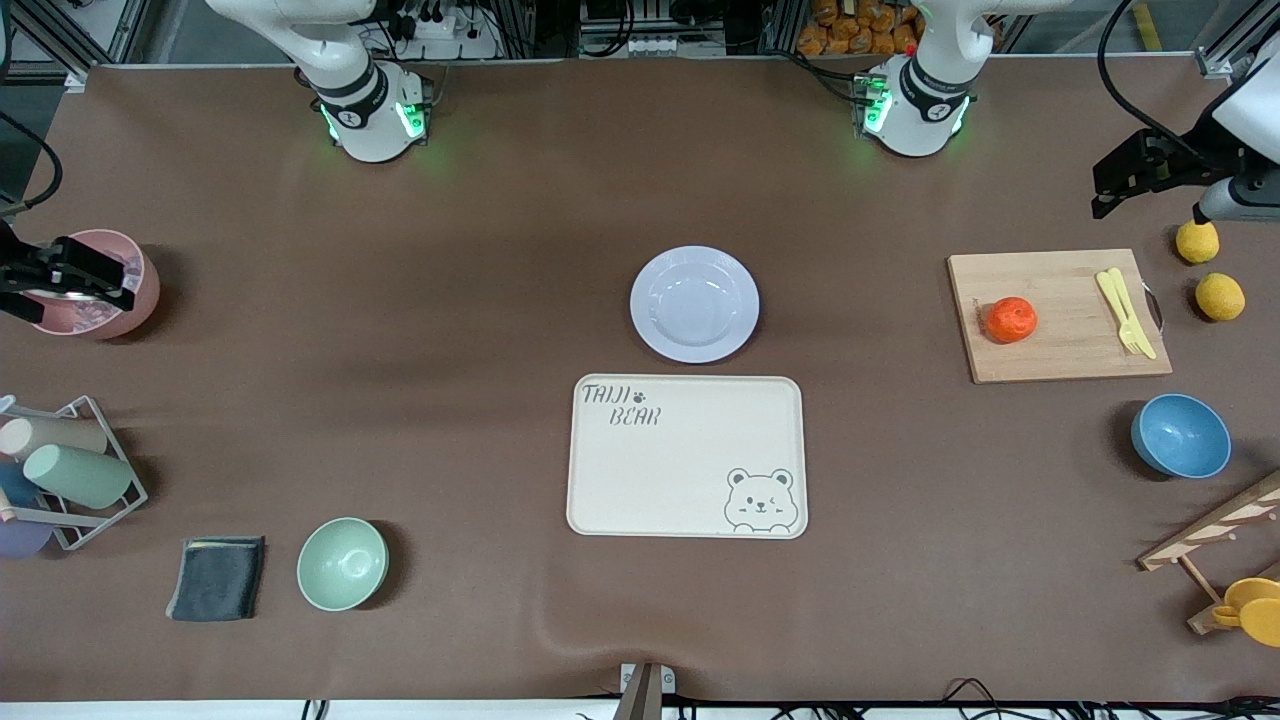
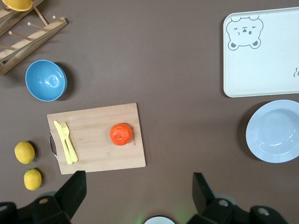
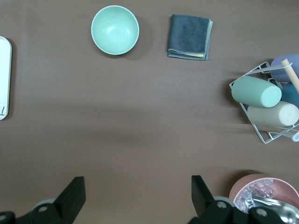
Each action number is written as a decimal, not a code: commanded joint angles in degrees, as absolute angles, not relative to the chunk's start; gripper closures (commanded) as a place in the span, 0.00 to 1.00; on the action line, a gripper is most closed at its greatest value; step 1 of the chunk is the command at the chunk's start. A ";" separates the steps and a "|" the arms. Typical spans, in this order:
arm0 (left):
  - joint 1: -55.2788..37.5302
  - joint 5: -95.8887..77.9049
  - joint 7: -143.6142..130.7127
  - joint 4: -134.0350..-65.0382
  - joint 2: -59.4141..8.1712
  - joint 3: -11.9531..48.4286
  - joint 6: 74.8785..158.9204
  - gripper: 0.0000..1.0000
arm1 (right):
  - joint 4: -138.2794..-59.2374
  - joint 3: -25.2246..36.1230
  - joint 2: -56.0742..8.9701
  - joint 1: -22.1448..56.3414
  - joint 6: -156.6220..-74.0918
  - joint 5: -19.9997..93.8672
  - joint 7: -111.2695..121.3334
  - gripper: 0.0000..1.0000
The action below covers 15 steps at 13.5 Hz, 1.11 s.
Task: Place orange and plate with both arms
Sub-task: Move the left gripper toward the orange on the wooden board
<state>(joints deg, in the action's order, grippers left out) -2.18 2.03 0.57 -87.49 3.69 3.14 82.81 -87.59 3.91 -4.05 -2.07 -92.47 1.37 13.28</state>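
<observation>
The orange (image 1: 1011, 320) lies on a wooden cutting board (image 1: 1060, 340) toward the left arm's end of the table; it also shows in the left wrist view (image 2: 121, 134). The white plate (image 1: 694, 303) sits mid-table, just farther from the front camera than the cream bear tray (image 1: 688, 456), and shows in the left wrist view (image 2: 275, 130). My left gripper (image 1: 1130, 178) (image 2: 139, 186) is open and empty, high over the table's end beside the board. My right gripper (image 1: 70, 272) (image 3: 138, 191) is open and empty, up by a pink bowl (image 1: 105, 300).
A yellow fork (image 1: 1125, 312) lies on the board. Two lemons (image 1: 1197, 242) (image 1: 1220, 296), a blue bowl (image 1: 1180, 435) and a wooden rack (image 1: 1215, 530) stand at the left arm's end. A cup rack (image 1: 70, 475), grey cloth (image 1: 217, 578) and green bowl (image 1: 342, 563) stand at the right arm's end.
</observation>
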 commanded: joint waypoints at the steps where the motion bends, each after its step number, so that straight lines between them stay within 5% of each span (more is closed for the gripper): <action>1: -1.67 0.09 0.26 -87.80 4.83 3.16 82.88 0.00 | -86.48 3.52 -4.48 -2.99 -91.41 1.32 13.45 0.00; 15: -1.32 0.79 -5.45 -94.03 0.97 2.99 85.95 0.00 | -86.48 3.43 -4.57 -2.64 -90.62 1.49 13.45 0.00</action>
